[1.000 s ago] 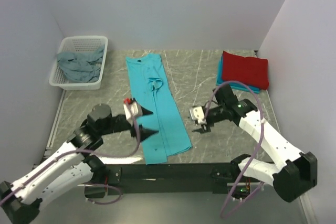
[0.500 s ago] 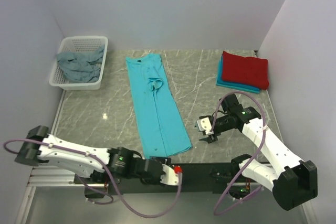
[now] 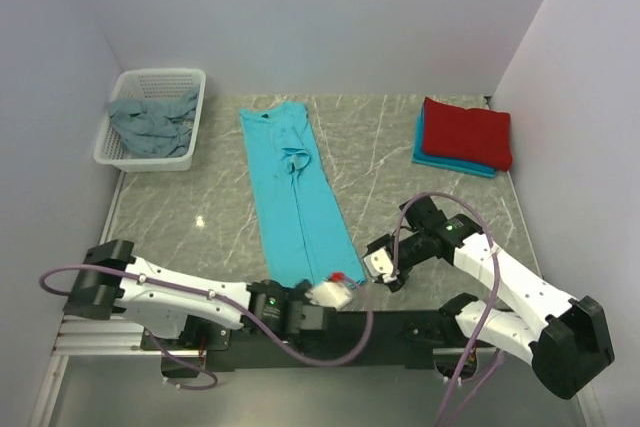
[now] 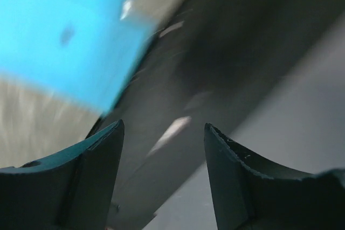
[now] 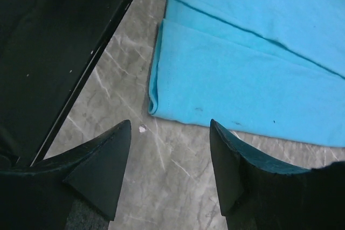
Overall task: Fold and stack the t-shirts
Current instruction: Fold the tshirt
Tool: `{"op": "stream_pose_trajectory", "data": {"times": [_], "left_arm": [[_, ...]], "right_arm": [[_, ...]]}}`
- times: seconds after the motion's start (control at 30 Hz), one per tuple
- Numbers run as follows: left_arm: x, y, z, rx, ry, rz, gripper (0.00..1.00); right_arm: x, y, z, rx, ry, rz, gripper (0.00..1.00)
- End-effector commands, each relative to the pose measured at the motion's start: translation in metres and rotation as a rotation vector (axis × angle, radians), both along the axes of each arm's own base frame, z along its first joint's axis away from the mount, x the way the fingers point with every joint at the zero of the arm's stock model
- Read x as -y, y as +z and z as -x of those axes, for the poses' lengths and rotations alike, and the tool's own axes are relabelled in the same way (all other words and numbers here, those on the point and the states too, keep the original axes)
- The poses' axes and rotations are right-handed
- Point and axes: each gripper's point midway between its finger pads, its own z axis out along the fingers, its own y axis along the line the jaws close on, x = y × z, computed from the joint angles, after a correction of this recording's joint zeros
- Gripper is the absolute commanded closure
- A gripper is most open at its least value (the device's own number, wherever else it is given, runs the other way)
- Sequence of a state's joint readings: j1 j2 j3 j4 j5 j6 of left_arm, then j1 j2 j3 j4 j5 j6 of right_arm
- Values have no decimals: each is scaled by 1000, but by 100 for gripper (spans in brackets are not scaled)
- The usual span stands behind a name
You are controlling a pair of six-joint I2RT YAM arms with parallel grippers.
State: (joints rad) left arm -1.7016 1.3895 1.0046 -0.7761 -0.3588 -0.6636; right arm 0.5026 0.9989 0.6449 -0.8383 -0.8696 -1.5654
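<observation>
**Item 1.** Bright turquoise t-shirt (image 3: 298, 197): soft matte knit, folded lengthwise into a narrow strip. It lies flat on the table (image 3: 390, 147), collar at 12 o'clock and hem near 6 o'clock. The layers at the hem are doubled, with a rounded fold edge and a small pucker mid-length. It is probably laid out long like this so it can be folded crosswise next.

**Item 2.** Red t-shirt (image 3: 467, 130): a finished square packet at 2 o'clock. It rests on a turquoise-blue t-shirt (image 3: 437, 158), whose edge shows beneath, and the pair starts the stack.

**Item 3.** Grey-blue t-shirt (image 3: 150, 122): crumpled and unfolded, waiting in the white perforated basket (image 3: 160, 74) at 10 o'clock.

**Item 4.** Left pincer (image 4: 163, 133): jaws parted, holding nothing. The view is motion-blurred, low by the hem at 6 o'clock.

**Item 5.** Right pincer (image 5: 170, 125): jaws spread and empty, hovering over bare marbled stone just beside the hem corner at 5 o'clock. It looks placed to pinch that corner.
</observation>
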Motion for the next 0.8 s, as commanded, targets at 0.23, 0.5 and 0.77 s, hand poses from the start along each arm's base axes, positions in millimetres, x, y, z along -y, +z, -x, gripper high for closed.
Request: {"op": "stream_pose_trajectory", "data": {"times": [0.23,0.5,0.77], "left_arm": [[-34,-30,-48,-121,384,40,34],[-35,-53,-58,-74,354,-70,39],[-42,-65,-72,-76,378,-96,45]], "right_arm": [[-11,-10,-10,45,8,42,35],[-11,-12,-10,29,-5,50,36],[-11,-15,-8,-6,-3,60,37]]}}
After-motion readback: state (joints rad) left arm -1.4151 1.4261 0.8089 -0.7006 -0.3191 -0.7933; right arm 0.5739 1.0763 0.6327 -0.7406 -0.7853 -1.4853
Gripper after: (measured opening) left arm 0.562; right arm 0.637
